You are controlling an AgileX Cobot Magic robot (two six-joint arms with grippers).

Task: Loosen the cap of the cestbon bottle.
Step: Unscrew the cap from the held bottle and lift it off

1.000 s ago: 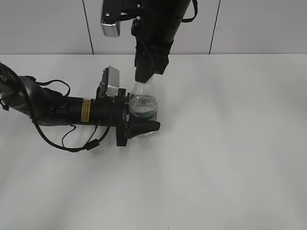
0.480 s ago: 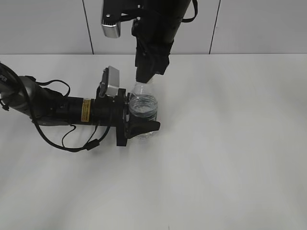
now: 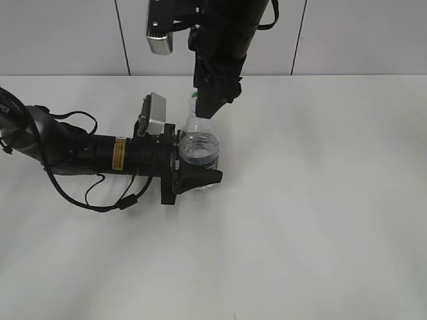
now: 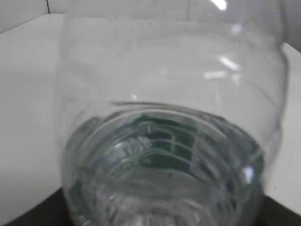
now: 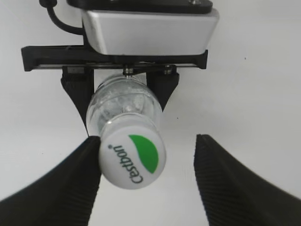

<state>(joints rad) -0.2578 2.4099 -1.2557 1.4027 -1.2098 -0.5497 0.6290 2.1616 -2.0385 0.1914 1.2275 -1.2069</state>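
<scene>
There was one cestbon bottle [image 3: 198, 148], clear and ribbed, standing on one white table [image 3: 320, 200]. It wore one cap [image 5: 132, 159], white with a single green half-circle mark. Two robot arms were in sight, carrying one left gripper [image 3: 193, 167] and one right gripper [image 5: 146, 181].

Small clear ribbed plastic water bottle [image 3: 198, 150] stands upright on the white table [image 3: 320, 200], left of centre, its body between the fingers of the black left gripper [image 3: 193, 175], whose arm lies along the table to the left. Round white screw cap [image 5: 132, 160] sits on top of the bottle, directly beneath the black right gripper [image 5: 146, 174], which hangs down from behind. Within those jaws the cap lies against the left-hand finger [image 5: 70, 179], apart from the other.
</scene>
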